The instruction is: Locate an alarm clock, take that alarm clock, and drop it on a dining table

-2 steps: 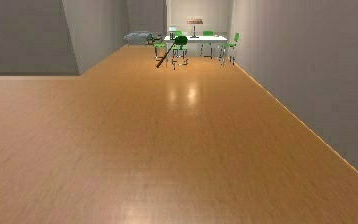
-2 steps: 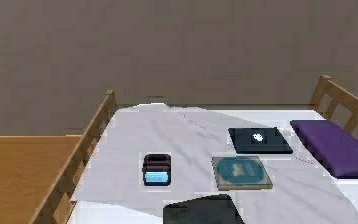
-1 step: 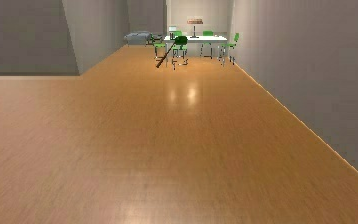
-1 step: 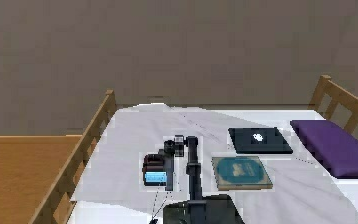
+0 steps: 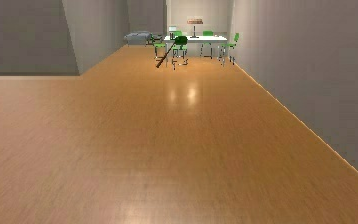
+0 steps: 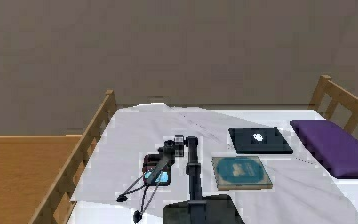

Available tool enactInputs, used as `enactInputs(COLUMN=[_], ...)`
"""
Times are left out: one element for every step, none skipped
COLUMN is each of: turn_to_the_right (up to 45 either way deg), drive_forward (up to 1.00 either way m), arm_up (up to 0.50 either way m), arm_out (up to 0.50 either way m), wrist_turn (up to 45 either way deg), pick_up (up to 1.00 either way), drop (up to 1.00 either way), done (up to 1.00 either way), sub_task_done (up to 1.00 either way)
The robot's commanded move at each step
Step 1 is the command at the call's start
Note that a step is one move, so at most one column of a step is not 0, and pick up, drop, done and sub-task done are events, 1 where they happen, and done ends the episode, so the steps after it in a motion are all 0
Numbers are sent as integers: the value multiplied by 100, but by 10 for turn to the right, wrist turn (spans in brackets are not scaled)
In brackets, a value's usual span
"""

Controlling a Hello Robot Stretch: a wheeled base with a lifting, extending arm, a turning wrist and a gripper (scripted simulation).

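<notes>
In the arm side view a bed (image 6: pixel 127 135) with a white sheet and a wooden frame lies ahead. My dark arm (image 6: pixel 192 170) rises from the bottom edge over the sheet. The gripper (image 6: pixel 133 203) sits left of the arm's far end, its thin fingers (image 6: pixel 137 190) slanting down to the left. A small dark thing with a pale blue face (image 6: pixel 158 176) lies on the sheet at the gripper's body. I cannot tell whether the gripper holds anything. In the forward view a white dining table (image 5: pixel 207 39) stands far off across the wooden floor.
On the bed lie a black laptop (image 6: pixel 259 139), a grey-green book (image 6: pixel 241 172) and a purple pillow (image 6: pixel 332 145). Green chairs (image 5: pixel 178 46) ring the dining table, with a dark slanted stick (image 5: pixel 164 57) before them. Wide bare floor (image 5: pixel 177 140) leads there between grey walls.
</notes>
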Motion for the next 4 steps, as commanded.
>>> enactInputs(turn_to_the_right=[0,0,0,0], drive_forward=[0,0,0,0], arm_up=[0,0,0,-30], arm_out=[0,0,0,0], wrist_turn=[450,450,330,0], pick_up=[0,0,0,0], drop=[0,0,0,0], done=[0,0,0,0], sub_task_done=[0,0,0,0])
